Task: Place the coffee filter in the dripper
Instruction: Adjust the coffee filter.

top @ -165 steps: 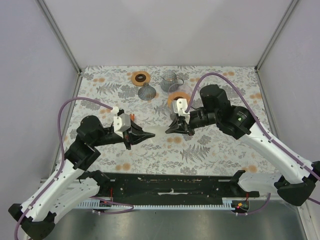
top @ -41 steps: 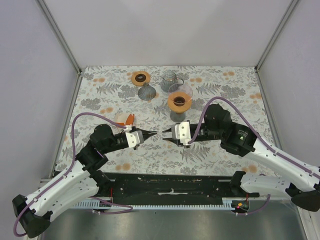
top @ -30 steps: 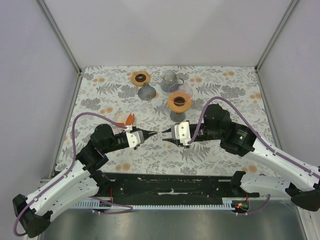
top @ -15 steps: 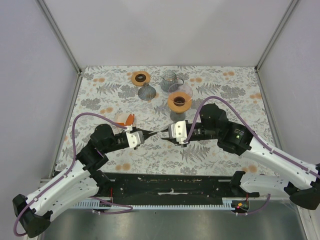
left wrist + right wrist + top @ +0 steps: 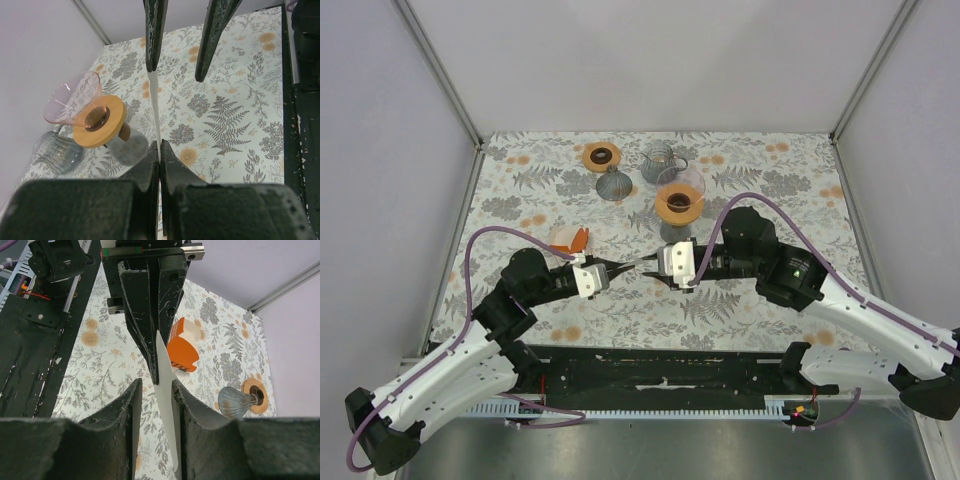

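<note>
The coffee filter [image 5: 640, 262] is a thin white paper seen edge-on, held above the table between the two grippers. My left gripper [image 5: 618, 267] is shut on its near end, as the left wrist view shows [image 5: 159, 146]. My right gripper [image 5: 653, 268] is open, and its two fingers straddle the filter's free end [image 5: 164, 405], which lies close to one finger. The filter [image 5: 155, 110] runs from my left jaws up to the right gripper [image 5: 175, 72]. The dripper [image 5: 678, 203], an orange ring with a dark centre, sits on a glass stand just behind the grippers [image 5: 97, 120].
An orange-and-white paper packet [image 5: 568, 238] lies left of the grippers [image 5: 185, 347]. At the back stand a second orange ring [image 5: 602, 155], a dark grey ribbed cone [image 5: 613, 183] and a clear glass jug [image 5: 661, 162].
My right gripper has moved left toward the left gripper, and its open fingers now straddle the filter's free end. The left gripper has kept its hold and place.
</note>
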Available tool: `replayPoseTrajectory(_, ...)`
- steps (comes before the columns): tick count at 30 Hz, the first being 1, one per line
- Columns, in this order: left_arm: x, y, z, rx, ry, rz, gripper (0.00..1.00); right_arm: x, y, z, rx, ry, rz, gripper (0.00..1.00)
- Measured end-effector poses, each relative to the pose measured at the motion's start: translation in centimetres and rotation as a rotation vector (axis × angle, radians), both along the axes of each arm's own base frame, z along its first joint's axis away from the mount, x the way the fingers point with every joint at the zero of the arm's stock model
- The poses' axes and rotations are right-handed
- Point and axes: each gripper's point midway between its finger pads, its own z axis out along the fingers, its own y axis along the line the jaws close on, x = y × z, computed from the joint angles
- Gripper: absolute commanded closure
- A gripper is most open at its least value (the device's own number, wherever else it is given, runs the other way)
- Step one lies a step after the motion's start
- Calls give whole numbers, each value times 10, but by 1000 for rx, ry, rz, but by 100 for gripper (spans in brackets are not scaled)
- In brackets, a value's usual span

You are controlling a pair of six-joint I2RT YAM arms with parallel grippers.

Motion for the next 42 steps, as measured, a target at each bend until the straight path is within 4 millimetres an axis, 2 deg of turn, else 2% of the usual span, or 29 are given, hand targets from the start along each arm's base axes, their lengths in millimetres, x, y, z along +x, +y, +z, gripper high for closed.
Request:
replayPoseTrajectory(6,0,0,-1,3,-2,-1,98,-11,-7,16,42,-34,38,56)
replayPoseTrajectory(10,0,0,0,4,-4,-1,98,-16,-9,25,63,-49,58,55)
replayPoseTrajectory(18,0,0,0,3,-7,-1,98,-12,-1,10,20,-17,63,60)
replayPoseTrajectory(23,0,0,0,3,-7,-1,98,-10,2,3,-5,1,65,66)
replayPoseTrajectory(29,1,1,0,3,-8,7,98,-10,2,2,-8,4,65,66)
replayPoseTrajectory(35,2,1,0,3,-7,12,98,-10,2,0,-17,10,64,73)
replayPoseTrajectory(42,2,1,0,4,-7,14,98,-11,1,-3,-26,16,65,74)
